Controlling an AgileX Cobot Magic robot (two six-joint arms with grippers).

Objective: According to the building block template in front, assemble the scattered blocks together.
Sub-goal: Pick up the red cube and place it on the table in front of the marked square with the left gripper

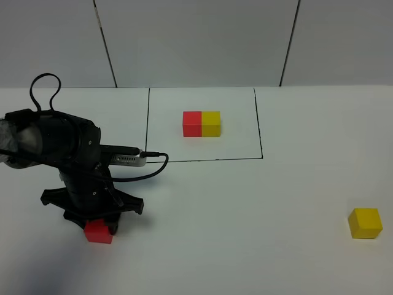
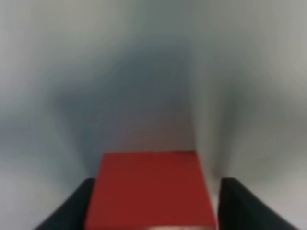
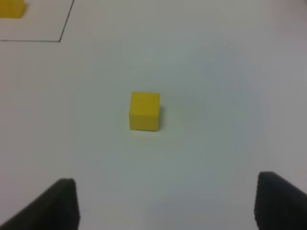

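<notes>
Red cube (image 2: 151, 189), partly hidden, is gripped by left jaws; right jaws open, apart from yellow cube (image 3: 144, 111).

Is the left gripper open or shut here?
Shut on the red cube: both fingers of the left gripper flank its sides closely in the wrist view.

On my feed, a plain white table (image 1: 258, 203) fills the lower part of the high view, matte and evenly lit. A soft grey shadow (image 1: 31, 252) lies on its near left side. Behind the table stands a pale grey wall (image 1: 196, 37), split into 3 panels by 2 thin dark lines: the left seam (image 1: 104, 43) and the right seam (image 1: 290, 43), both slightly slanted. The right wrist view shows the same white tabletop (image 3: 216, 96). The left wrist view gives me the red cube between the fingers against a blurred grey-white surface (image 2: 144, 57).
</notes>
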